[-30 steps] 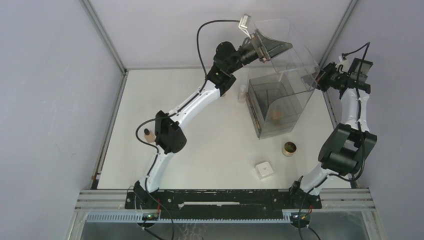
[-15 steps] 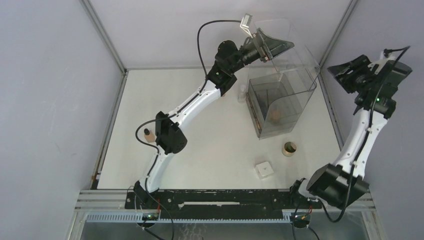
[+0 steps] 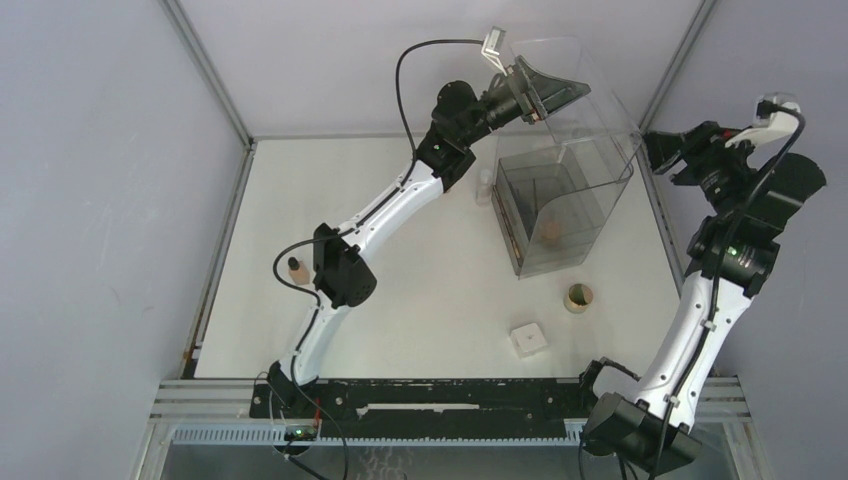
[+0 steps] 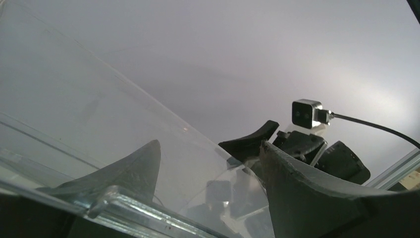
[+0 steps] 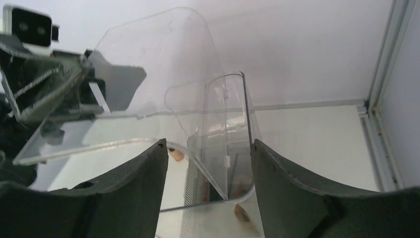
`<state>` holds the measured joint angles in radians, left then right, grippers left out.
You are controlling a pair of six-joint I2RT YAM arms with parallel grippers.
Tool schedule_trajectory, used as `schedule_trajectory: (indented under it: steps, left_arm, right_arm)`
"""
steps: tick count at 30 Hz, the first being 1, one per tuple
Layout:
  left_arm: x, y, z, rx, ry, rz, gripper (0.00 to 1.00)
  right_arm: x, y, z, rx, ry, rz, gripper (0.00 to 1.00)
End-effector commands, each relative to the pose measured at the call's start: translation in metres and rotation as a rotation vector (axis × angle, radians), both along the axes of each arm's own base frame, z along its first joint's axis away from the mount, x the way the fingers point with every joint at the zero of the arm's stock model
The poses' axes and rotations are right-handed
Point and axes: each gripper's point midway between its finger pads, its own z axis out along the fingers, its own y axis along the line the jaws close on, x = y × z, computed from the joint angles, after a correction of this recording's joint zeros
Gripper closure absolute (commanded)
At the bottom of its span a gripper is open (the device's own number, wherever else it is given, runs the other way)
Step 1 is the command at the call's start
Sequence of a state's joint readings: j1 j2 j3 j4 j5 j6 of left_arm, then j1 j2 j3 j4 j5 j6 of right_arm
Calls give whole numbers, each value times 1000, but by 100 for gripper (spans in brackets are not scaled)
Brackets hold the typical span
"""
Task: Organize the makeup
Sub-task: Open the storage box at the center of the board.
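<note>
Left jaws are clamping the far wall of the clear bin, holding it tipped, likely so makeup settles at its low end. Right jaws are hanging released beside its right rim. White box, round puff and bottle are lying loose on the worktop.

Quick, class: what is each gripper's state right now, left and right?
Left gripper: fingers either side of the clear bin's raised lid; whether clamped cannot be told.
Right gripper: open, holding nothing.
</note>
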<state>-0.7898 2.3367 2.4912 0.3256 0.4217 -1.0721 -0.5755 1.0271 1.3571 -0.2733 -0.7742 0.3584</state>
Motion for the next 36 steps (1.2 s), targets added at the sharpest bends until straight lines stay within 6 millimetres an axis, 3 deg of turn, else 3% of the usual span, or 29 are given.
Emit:
schedule_trajectory:
  steps: [1,8,21,27,36]
  left_arm:
    - [-13,-2,12,10,-61,-1,22]
    - [-16,-4,9,14,-50,-23,22]
    - [-30,-3,26,-15,-82,-29,21]
    - [-32,-3,22,8,-94,-26,21]
    - [-35,-2,22,27,-110,-26,19]
  right_arm:
    - [-13,12,10,-219,-115,59,30]
    - [-21,34,6,-310,-137,142,31]
    - [13,28,3,-308,-168,-28,32]
    - [24,-6,-13,-185,-134,-253,32]
    - [33,-24,-45,-61,-65,-334,32]
